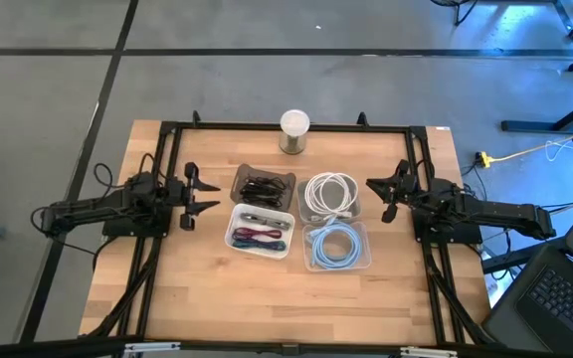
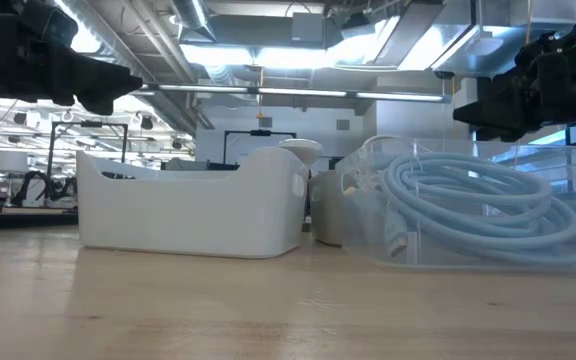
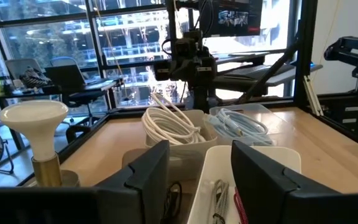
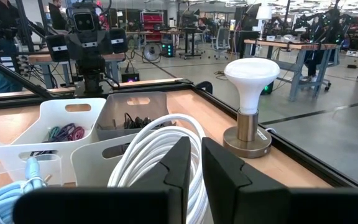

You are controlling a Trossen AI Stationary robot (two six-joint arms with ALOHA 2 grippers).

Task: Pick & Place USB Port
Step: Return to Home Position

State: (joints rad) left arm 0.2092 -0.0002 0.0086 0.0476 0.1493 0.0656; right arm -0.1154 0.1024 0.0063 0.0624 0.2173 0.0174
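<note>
Left gripper (image 1: 205,195): hovering at the left side of the table (image 1: 217,298), just beside the bins and pointing in toward them. Its fingers (image 3: 148,171) are standing partly open and gripping nothing.
Right gripper (image 1: 378,196): hanging at the right side of the table and facing the left one across the bins. In its wrist view its fingers (image 4: 173,165) are sitting close together with only a slim gap between them, and they are holding nothing.
Height: in the low view both arms are showing as dark shapes in the upper corners, above the bins.
Black bin (image 1: 237,189): sitting at the far left of the four-bin cluster, with the black charger cables (image 1: 267,187) lying bunched inside it.
White bin (image 1: 233,231): standing just in front of the black bin, nearer the table's front edge. The purple patterned charger cable (image 1: 262,237) is lying in it beside other dark cords.
White cable (image 1: 330,191): lying coiled in a pale bin to the right of the black one.
Light blue cable (image 1: 334,246): resting coiled in a clear bin (image 1: 368,249) to the right of the white bin.
Lamp (image 1: 294,130): standing upright at the back edge of the table, behind the bins and apart from them.
</note>
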